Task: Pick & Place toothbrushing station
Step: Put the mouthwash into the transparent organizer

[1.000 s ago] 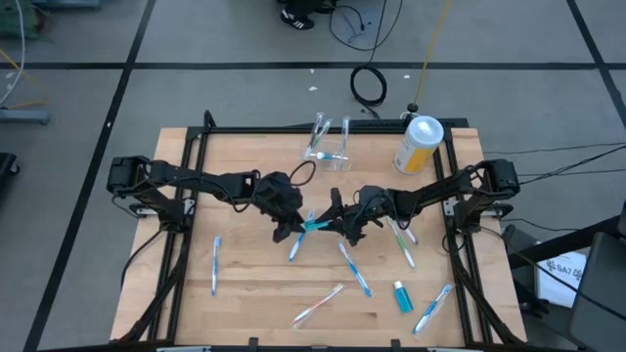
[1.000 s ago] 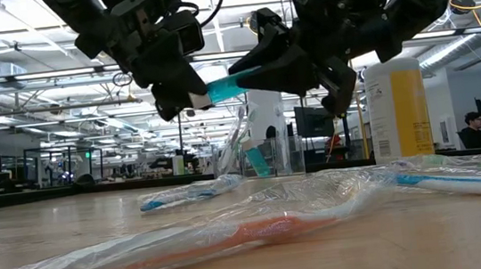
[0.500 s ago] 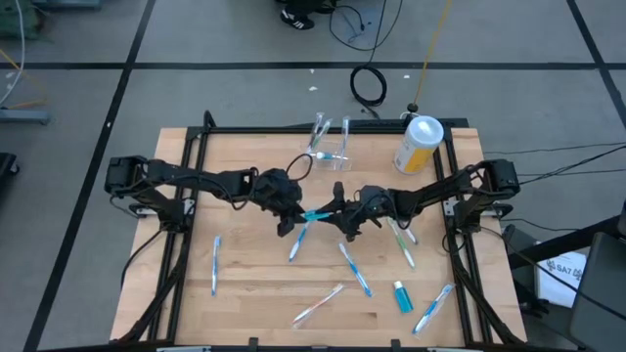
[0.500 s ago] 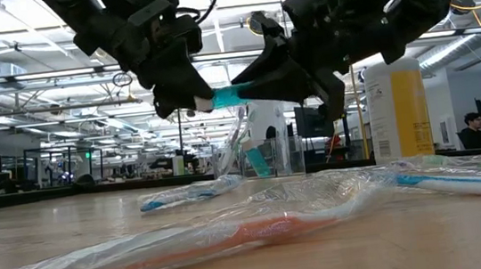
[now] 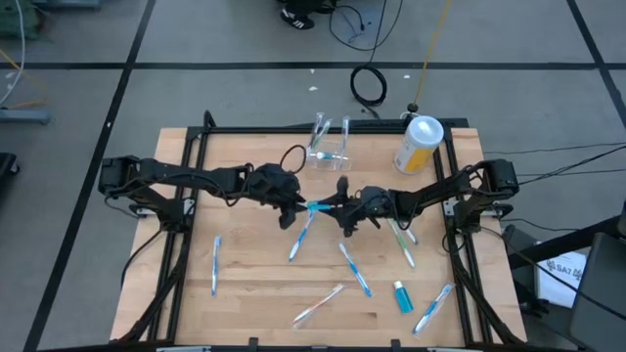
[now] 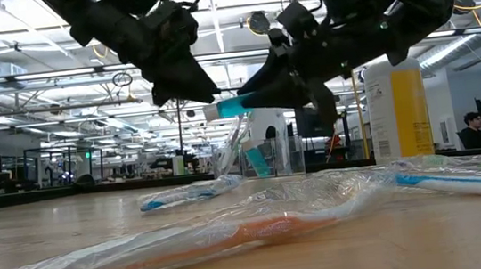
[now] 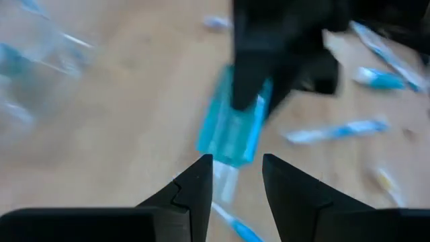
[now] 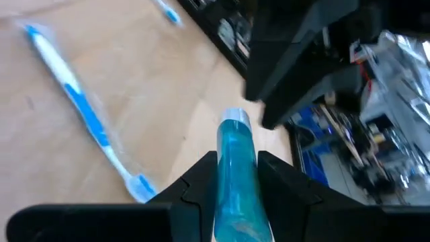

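A teal toothpaste tube (image 5: 320, 206) is gripped by the right pincer (image 5: 342, 205) above mid-worktop, fingers closed on its body, white cap end pointing toward the left arm. In the right wrist view the tube (image 8: 234, 168) is seen clamped between both dark fingers. The left pincer (image 5: 292, 203) is held just beside the cap end; in the left wrist view its fingers (image 7: 195, 195) are parted, with nothing between them, and the tube (image 7: 235, 128) is seen beyond them in the other pincer's grip. In the low view the tube (image 6: 230, 107) is held clear of the worktop, between the two arms.

The toothbrushing station (image 5: 330, 143), a clear plastic holder, is standing near the far edge of the wooden worktop (image 5: 245, 284), well apart from both pincers, with the yellow canister (image 5: 419, 145) to its right. Wrapped toothbrushes are scattered on the near half: one at left (image 5: 215, 264), one under the tube (image 5: 299, 239), one at centre (image 5: 354, 269), one near the front (image 5: 318, 305). A small teal tube (image 5: 402, 295) is lying near the front right.
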